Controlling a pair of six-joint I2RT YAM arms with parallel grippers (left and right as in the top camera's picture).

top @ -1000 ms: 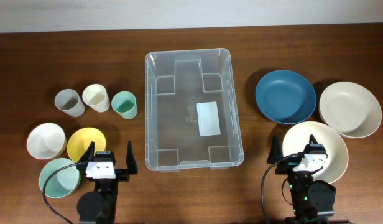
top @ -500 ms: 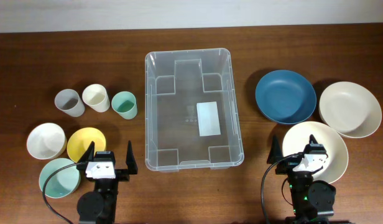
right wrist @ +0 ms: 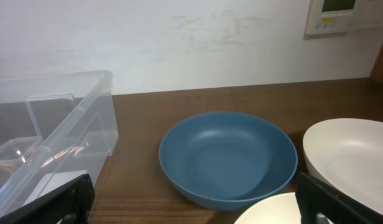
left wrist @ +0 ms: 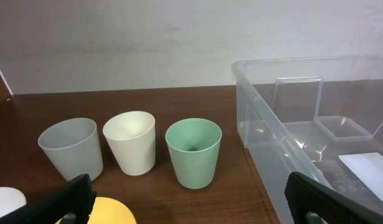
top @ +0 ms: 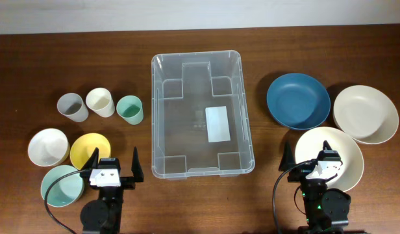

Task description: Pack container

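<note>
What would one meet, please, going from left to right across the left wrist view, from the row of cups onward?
grey cup → cream cup → green cup → container

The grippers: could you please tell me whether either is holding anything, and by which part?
Nothing is held: the left gripper and right gripper both have open, empty jaws.

Three cups (top: 100,102), three small bowls (top: 90,149), three dishes (top: 298,101), possibly plates

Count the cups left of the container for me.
3: grey cup, cream cup, green cup, in a row left of the container. None looks hidden.
</note>
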